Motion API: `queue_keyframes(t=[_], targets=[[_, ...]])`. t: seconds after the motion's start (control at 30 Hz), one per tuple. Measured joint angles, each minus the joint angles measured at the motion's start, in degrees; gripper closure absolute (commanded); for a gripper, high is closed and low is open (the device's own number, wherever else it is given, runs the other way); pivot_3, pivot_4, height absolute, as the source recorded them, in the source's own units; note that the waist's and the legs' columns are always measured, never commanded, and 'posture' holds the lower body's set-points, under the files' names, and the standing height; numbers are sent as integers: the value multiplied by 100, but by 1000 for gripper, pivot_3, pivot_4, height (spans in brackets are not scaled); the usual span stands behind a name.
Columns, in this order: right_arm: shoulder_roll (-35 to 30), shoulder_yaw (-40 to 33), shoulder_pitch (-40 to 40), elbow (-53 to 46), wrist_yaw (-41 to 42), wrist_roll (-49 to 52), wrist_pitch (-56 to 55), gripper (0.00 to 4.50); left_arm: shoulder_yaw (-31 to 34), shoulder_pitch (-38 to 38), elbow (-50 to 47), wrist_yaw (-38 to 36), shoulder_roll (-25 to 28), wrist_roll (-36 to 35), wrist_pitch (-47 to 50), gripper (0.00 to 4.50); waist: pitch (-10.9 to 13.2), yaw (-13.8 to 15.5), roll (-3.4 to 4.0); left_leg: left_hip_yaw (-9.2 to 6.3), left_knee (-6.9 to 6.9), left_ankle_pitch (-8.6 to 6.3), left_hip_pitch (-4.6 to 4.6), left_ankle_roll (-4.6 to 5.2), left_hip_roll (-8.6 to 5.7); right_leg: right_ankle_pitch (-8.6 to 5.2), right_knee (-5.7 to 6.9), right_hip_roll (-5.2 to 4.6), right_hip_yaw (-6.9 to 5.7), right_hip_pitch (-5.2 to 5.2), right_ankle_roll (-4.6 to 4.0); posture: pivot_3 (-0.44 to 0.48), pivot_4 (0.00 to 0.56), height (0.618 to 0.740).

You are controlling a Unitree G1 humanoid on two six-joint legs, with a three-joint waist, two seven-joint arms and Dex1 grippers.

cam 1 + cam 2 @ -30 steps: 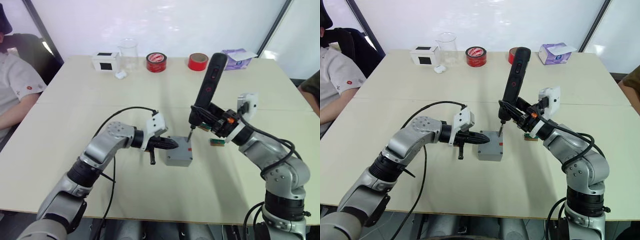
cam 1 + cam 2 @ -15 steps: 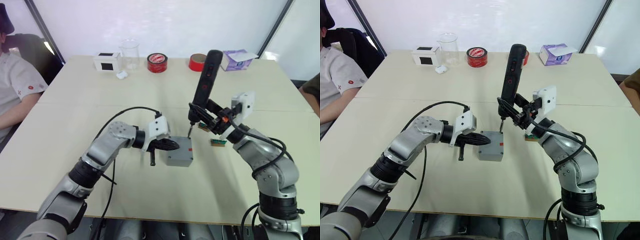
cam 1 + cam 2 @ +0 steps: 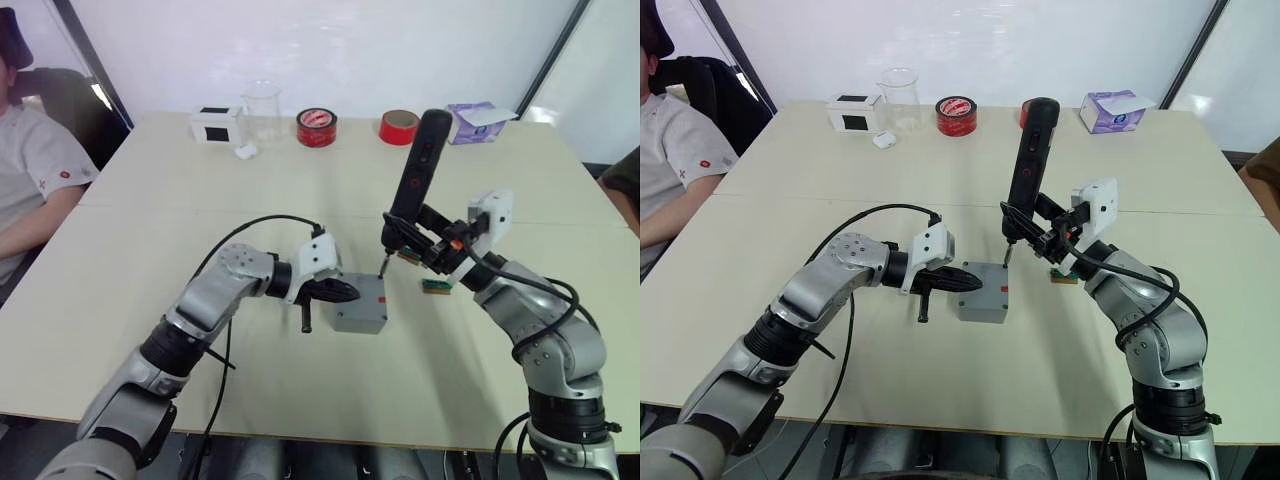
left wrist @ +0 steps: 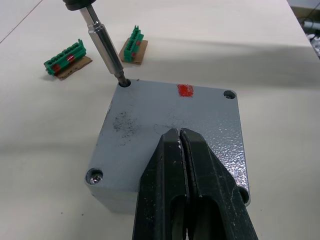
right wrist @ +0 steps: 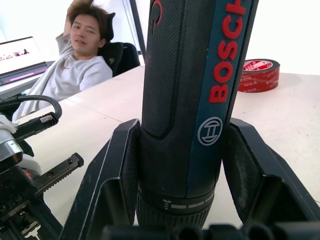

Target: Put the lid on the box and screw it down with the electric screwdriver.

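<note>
The grey lid with its red spot sits on the box in the middle of the table. My left gripper is shut, and its tips rest on the lid's top from the left side. Held upright and slightly tilted in my right gripper is the electric screwdriver. Its metal bit stands in the lid's far corner screw hole. A screw head shows in another corner.
Two green terminal blocks lie just to the right of the box. Along the table's far edge stand a white box with a black patch, a glass beaker, two red tape rolls and a purple tissue box. A person sits at the left.
The right arm shifted slightly and the screwdriver's tilt changed a little, with its bit staying at the lid's far corner. The left gripper stays on the lid.
</note>
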Motion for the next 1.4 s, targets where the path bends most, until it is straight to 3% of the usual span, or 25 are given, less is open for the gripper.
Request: queue_keyframes(t=[0.23,0.57,1.27,1.4], targets=[[-133,222,293,-230,132,-192,-290,2663,-8,18,32,-20,-2,24,-22,4500,-20,0,-19,-1,0,-2,11,3,1,-1,-1,1,-1,12,-1,0,150,740],[-141,525,763,-297,158,-656,-741,2663,-129,163,36,-38,1,152,-67,4500,-111,-27,-89,-3,-19,-25,166,37,32,-46,-19,1,-5,161,-54,0,150,740],[-176,628,513,-138,218,-729,-646,2663,-127,207,22,-45,-82,192,-30,4500,-136,-16,-88,-5,-24,-27,162,38,34,-50,-24,-12,-6,156,-61,0,150,740],[-324,288,-84,30,176,-51,174,2663,-116,199,29,-49,-103,207,-97,4500,-117,-20,-69,-1,-25,-27,143,37,34,-49,-26,-37,-6,136,-64,0,150,740]])
